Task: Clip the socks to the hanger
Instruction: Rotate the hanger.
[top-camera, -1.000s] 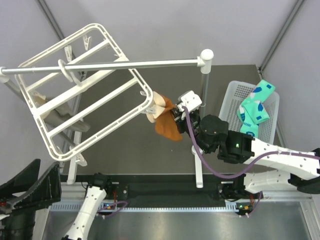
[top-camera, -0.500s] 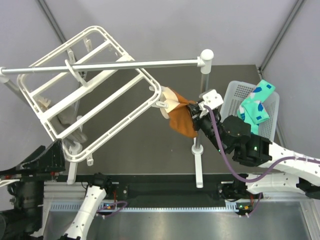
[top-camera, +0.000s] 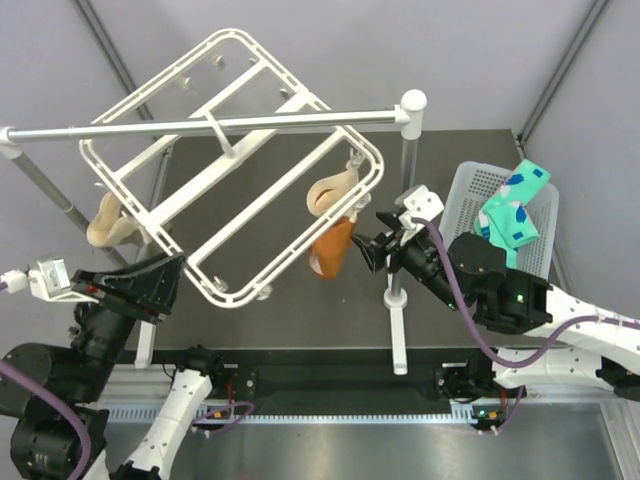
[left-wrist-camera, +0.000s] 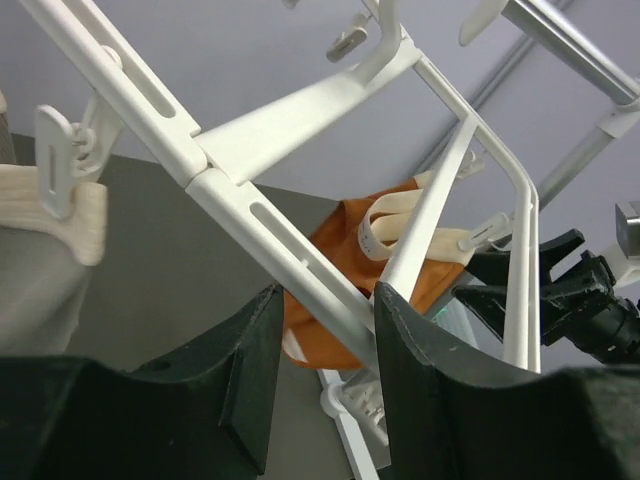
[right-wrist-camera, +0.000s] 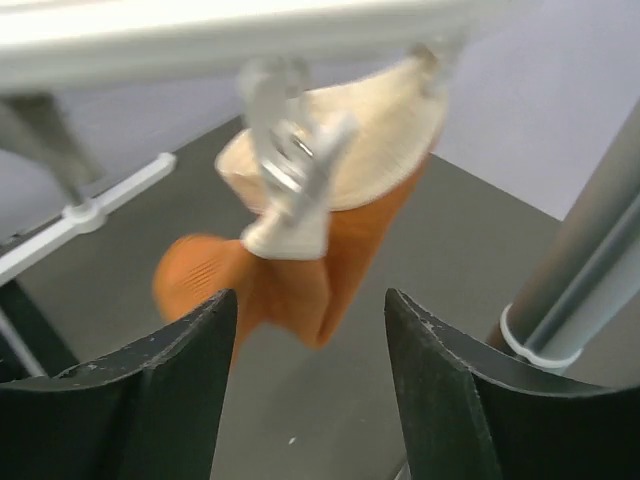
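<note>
The teal socks (top-camera: 512, 205) lie draped over the white basket (top-camera: 462, 205) at the right, untouched. The white hanger (top-camera: 160, 95) hangs tilted from the grey rail (top-camera: 230, 125). A plain orange sock (top-camera: 330, 250) with a cream cuff hangs from a clip at its right corner. My right gripper (top-camera: 372, 250) is open just right of that sock, nothing between its jaws (right-wrist-camera: 310, 300). My left gripper (top-camera: 172, 272) sits at the hanger's lower left edge. In the left wrist view it is open (left-wrist-camera: 328, 300), with a hanger bar (left-wrist-camera: 250, 215) running between its fingers.
A beige sock (top-camera: 105, 220) is clipped at the hanger's left side. The rail's upright post (top-camera: 405, 190) stands just behind my right gripper, with its foot bar on the dark table. Tent poles run along both back corners.
The right gripper let go of the orange sock and opened. The hanger swung round to the right. My left arm moved across to the hanger's lower edge and its jaws narrowed around a bar.
</note>
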